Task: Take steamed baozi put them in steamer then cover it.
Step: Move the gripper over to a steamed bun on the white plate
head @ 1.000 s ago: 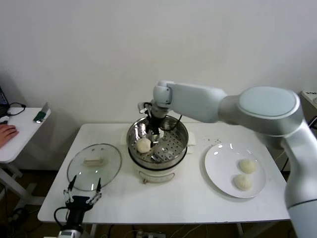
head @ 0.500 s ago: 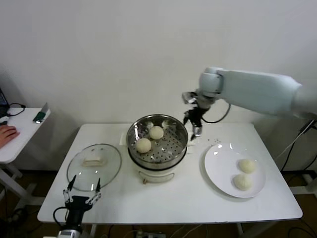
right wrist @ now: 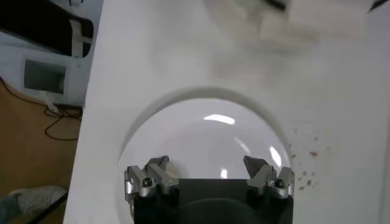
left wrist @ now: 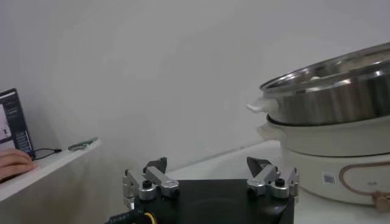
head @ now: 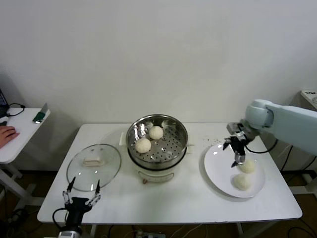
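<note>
The steel steamer [head: 168,148] sits on its white pot base at the table's middle and holds two steamed baozi [head: 156,132] [head: 143,145]. Two more baozi [head: 247,166] [head: 242,182] lie on the white plate [head: 218,166] to the right. My right gripper [head: 234,153] hangs open and empty well above the plate, beside the nearer-to-wall baozi; its wrist view shows the plate [right wrist: 207,137] between the spread fingers [right wrist: 206,165]. The glass cover [head: 94,166] lies flat on the table to the left of the steamer. My left gripper [head: 80,196] is parked open above the table's front left corner.
The left wrist view shows the steamer [left wrist: 332,91] from the side, beyond the open left gripper [left wrist: 207,165]. A small side table [head: 20,131] with a person's hand [head: 7,134] stands far left. Bare tabletop lies in front of the steamer.
My right arm has swung from inside the steamer, across to the right, down over the plate. A second baozi now lies in the steamer. The left arm has not moved.
</note>
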You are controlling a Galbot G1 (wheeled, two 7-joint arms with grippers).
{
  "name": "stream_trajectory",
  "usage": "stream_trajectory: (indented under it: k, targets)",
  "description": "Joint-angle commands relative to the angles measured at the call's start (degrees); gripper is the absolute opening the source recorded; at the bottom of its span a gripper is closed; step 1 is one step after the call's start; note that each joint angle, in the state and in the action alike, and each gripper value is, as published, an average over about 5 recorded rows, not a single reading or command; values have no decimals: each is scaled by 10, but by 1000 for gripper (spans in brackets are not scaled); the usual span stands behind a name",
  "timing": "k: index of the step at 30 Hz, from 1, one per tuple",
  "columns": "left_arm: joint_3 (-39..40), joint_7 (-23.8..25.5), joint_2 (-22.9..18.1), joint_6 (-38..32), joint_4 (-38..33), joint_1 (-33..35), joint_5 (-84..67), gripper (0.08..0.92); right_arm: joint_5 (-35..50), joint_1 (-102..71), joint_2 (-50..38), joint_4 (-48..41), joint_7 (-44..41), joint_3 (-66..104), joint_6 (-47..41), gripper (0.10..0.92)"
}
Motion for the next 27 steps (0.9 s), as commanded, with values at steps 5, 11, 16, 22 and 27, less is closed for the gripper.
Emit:
stream_trajectory:
  k: [5,11,16,22,27]
  targets:
    - [-3,-1,-4,2,6,0,6,823,-103,-183,-58,-27,2,115,12,823]
    - [-3,-1,-6,3,10,-1,7,823,-112,-212,-32,-60,7,139,18,823]
    - [-4,-1,-6,1,14,0,7,823,-118,-219,-10,-85,8,151,25,823]
    - [-6,-1,-7,-1,17,2,6,823,-124,-218,3,-101,3,152,30,823]
    - [-8,-1,-6,0,16,1,5,823,-128,-217,2,-102,-6,150,31,822]
